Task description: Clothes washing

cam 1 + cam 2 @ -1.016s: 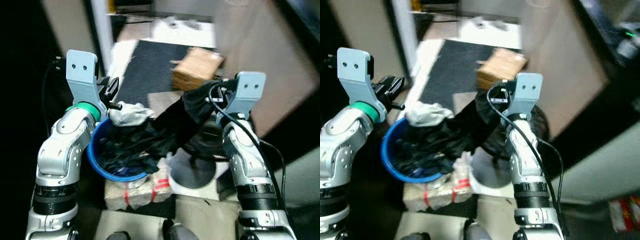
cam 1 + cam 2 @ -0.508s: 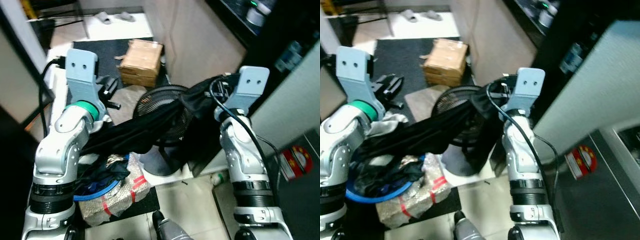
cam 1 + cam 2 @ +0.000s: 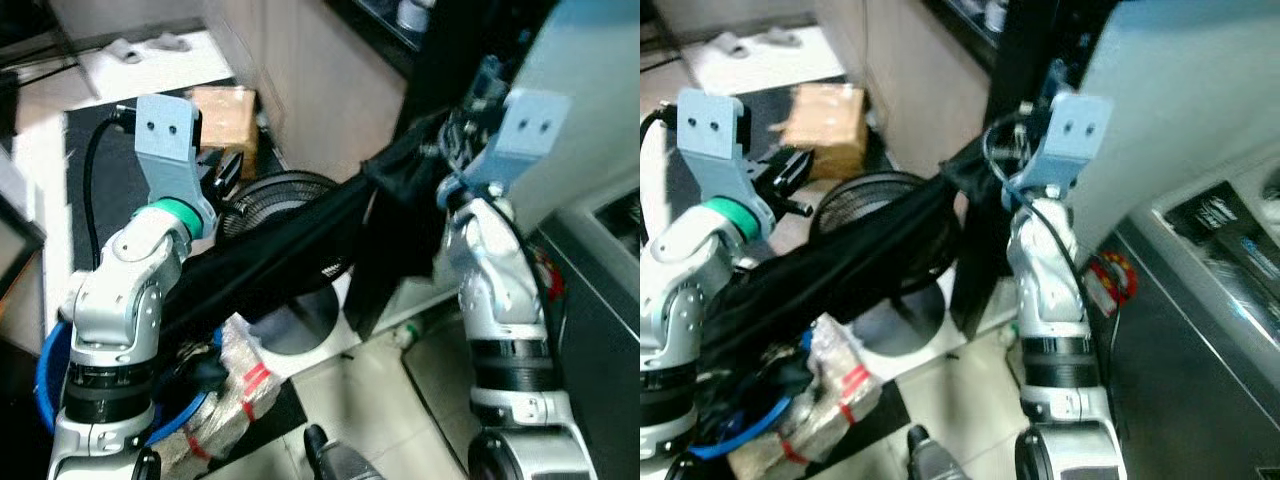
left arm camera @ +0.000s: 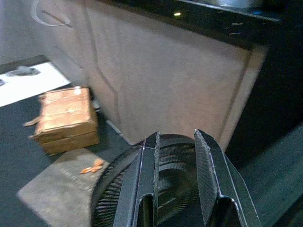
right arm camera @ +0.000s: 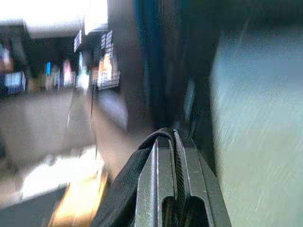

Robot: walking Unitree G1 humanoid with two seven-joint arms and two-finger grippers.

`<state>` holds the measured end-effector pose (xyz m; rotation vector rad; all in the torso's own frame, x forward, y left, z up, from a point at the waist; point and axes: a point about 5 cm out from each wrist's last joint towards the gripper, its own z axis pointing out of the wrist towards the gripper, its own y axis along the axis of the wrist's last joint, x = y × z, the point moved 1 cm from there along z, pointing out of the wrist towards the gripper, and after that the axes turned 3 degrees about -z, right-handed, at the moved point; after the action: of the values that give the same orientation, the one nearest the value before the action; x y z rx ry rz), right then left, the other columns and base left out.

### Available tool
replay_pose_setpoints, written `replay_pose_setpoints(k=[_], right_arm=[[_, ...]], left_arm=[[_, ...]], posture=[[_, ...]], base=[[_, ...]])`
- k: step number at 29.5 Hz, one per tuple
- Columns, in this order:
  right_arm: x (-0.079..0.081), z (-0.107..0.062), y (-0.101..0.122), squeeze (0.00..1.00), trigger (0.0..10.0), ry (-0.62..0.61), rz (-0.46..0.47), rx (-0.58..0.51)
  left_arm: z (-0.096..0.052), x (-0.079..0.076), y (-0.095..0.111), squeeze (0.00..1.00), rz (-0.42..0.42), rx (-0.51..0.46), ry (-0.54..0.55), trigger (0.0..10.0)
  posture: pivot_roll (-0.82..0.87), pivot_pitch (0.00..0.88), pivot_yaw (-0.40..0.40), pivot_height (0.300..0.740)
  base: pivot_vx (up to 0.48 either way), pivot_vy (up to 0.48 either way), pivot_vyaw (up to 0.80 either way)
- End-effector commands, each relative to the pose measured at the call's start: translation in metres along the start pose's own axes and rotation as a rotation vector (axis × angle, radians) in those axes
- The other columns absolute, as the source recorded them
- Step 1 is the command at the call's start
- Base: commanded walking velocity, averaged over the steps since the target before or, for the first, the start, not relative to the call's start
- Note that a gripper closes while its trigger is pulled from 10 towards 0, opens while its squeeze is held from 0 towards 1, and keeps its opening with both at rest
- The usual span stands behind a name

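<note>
Fabric dominates the left eye view: a long black garment [image 3: 290,255] stretches as a dark band from the upper right of the frame down to the lower left. Its upper end is bunched at the right gripper [image 3: 455,160], high in the right half, where the cloth hides the fingers. The left gripper [image 3: 225,175] sits in the upper left, just above the band, beside a round black fan [image 3: 290,195] whose grille shows behind the cloth. A blue basin [image 3: 45,370] peeks out at the lower left edge behind the left arm, with a wrapped bundle with red tape [image 3: 245,385] next to it. A cardboard box [image 3: 225,110] lies on a dark mat near the top, left of centre.

In the right eye view the same band runs from the upper middle to the lower left, and a grey appliance [image 3: 1200,330] fills the lower right corner.

The left wrist view shows its two black fingers [image 4: 208,175] apart, with nothing between them, pointing over the fan grille towards a beige panel; the cardboard box is at the middle left.

The right wrist view is blurred. Its fingers [image 5: 158,179] are pressed together, pinching a fold of the black garment that trails to the lower left.
</note>
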<state>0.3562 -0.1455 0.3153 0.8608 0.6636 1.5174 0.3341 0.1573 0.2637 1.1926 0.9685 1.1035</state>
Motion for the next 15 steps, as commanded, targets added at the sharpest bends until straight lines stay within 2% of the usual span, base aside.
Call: replay_pose_setpoints(k=[1, 5, 8, 13, 14, 15], right_arm=[[-0.004, 0.006, 0.031, 0.0, 10.0, -0.027, 0.016, -0.15], [0.001, 0.009, 0.037, 0.0, 10.0, -0.011, -0.001, -0.192], [0.007, 0.002, 0.036, 0.0, 10.0, 0.024, -0.004, -0.185], [0.008, -0.001, 0.036, 0.0, 10.0, 0.036, -0.004, -0.182], [0.009, -0.007, 0.034, 0.0, 10.0, 0.055, -0.015, -0.175], [0.009, -0.007, 0.034, 0.0, 10.0, 0.055, -0.015, -0.175]], left_arm=[[0.0, 0.002, 0.002, 0.0, 0.007, -0.005, 0.002, 10.0], [-0.001, 0.002, 0.015, 0.0, 0.002, -0.051, -0.027, 10.0], [-0.015, -0.006, 0.035, 0.0, -0.002, -0.146, -0.123, 10.0], [-0.021, -0.008, 0.042, 0.0, 0.007, -0.178, -0.144, 10.0], [-0.03, -0.012, 0.05, 0.0, 0.063, -0.209, -0.151, 10.0], [-0.03, -0.012, 0.05, 0.0, 0.063, -0.209, -0.151, 10.0]], posture=[[0.06, 0.086, 0.04, 0.74], [0.07, 0.083, 0.037, 0.74], [0.07, 0.083, 0.041, 0.74], [0.07, 0.083, 0.041, 0.74], [0.08, 0.092, 0.033, 0.74], [0.08, 0.092, 0.033, 0.74]], base=[[0.0, 0.0, -0.8], [0.0, 0.0, -0.8], [0.0, 0.0, -0.8], [0.0, 0.0, -0.8], [0.0, 0.0, -0.8], [0.0, 0.0, -0.8]])
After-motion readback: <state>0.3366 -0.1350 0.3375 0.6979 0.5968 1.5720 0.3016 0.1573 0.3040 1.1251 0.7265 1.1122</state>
